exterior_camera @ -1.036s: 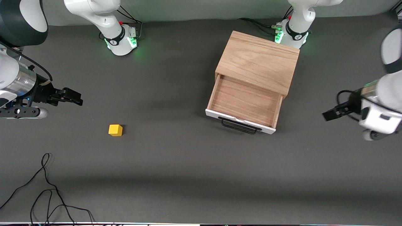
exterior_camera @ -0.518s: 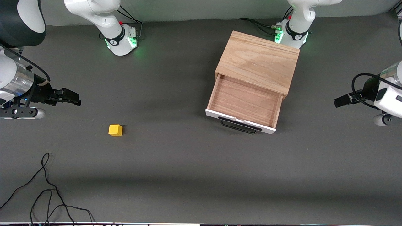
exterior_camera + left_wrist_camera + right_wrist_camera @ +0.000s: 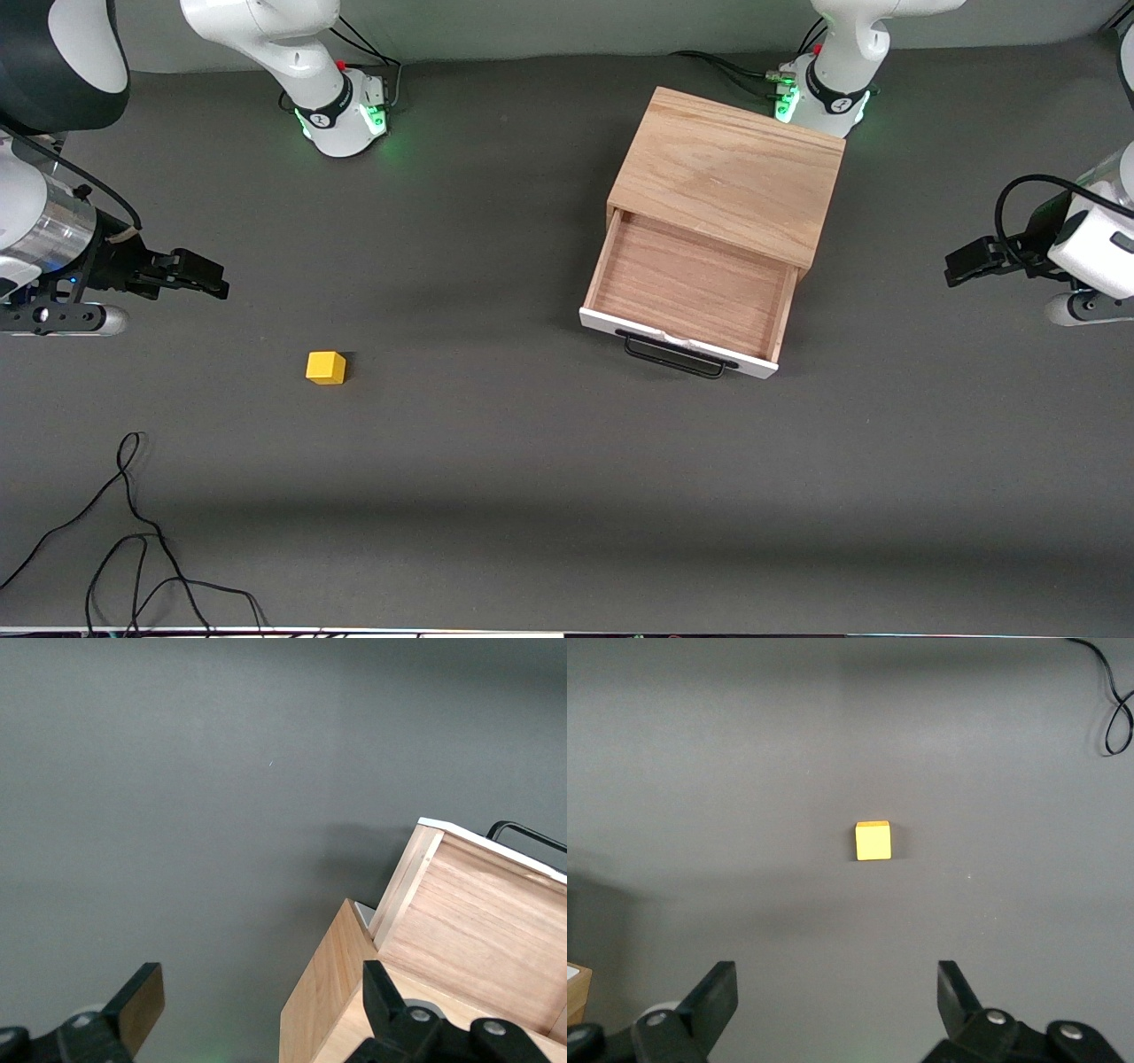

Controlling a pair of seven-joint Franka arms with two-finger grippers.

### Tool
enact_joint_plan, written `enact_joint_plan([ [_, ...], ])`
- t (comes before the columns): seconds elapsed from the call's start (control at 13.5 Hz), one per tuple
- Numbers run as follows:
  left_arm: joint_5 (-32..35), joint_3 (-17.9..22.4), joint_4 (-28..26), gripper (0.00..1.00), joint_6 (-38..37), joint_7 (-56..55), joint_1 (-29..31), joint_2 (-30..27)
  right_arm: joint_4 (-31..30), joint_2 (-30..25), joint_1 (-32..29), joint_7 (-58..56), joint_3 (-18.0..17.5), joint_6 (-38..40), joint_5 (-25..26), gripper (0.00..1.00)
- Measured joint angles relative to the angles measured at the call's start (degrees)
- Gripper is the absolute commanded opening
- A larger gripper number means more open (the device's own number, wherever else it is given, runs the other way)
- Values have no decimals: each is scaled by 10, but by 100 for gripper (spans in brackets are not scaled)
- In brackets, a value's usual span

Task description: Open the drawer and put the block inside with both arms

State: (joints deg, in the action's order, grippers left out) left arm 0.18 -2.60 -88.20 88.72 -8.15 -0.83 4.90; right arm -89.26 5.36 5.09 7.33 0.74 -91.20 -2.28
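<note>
Loose black cable (image 3: 133,532) lies nearest the front camera, at the right arm's end of the table, clear of the work.

Block (image 3: 326,367) next: small yellow cube, flat on the dark table (image 3: 496,461), nothing touching it. In the right wrist view the block (image 3: 873,841) sits ahead of the fingers, centred on the gap between them, well apart from both tips.

Drawer (image 3: 691,292) stands pulled out of the oak cabinet (image 3: 731,173), white front and black handle (image 3: 675,356) toward the front camera, tray bare inside. Opening step looks done; block pickup looks to be the step in hand, not yet begun.

Right gripper (image 3: 199,275) hangs over bare table toward the right arm's end, fingers spread wide, holding nothing. Block lies off the fingertips, nearer the front camera than the spot below them.

Left gripper (image 3: 966,263) hangs over table beside the cabinet at the left arm's end, fingers wide apart in its wrist view, empty. Cabinet corner and drawer side (image 3: 461,930) show just past one fingertip (image 3: 381,988). This arm appears to wait.

Next move, as I judge it: right gripper travels out over the block, descends with a finger on either side, closes, then carries it across to the open drawer.
</note>
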Motion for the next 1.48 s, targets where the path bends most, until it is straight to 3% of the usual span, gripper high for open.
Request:
enact_joint_plan([
  [0.37, 0, 1, 0, 100, 0, 49, 0, -2, 0, 0, 0, 0, 0, 0, 0, 100],
  [1.48, 0, 2, 0, 100, -1, 55, 0, -2, 0, 0, 0, 0, 0, 0, 0, 100],
])
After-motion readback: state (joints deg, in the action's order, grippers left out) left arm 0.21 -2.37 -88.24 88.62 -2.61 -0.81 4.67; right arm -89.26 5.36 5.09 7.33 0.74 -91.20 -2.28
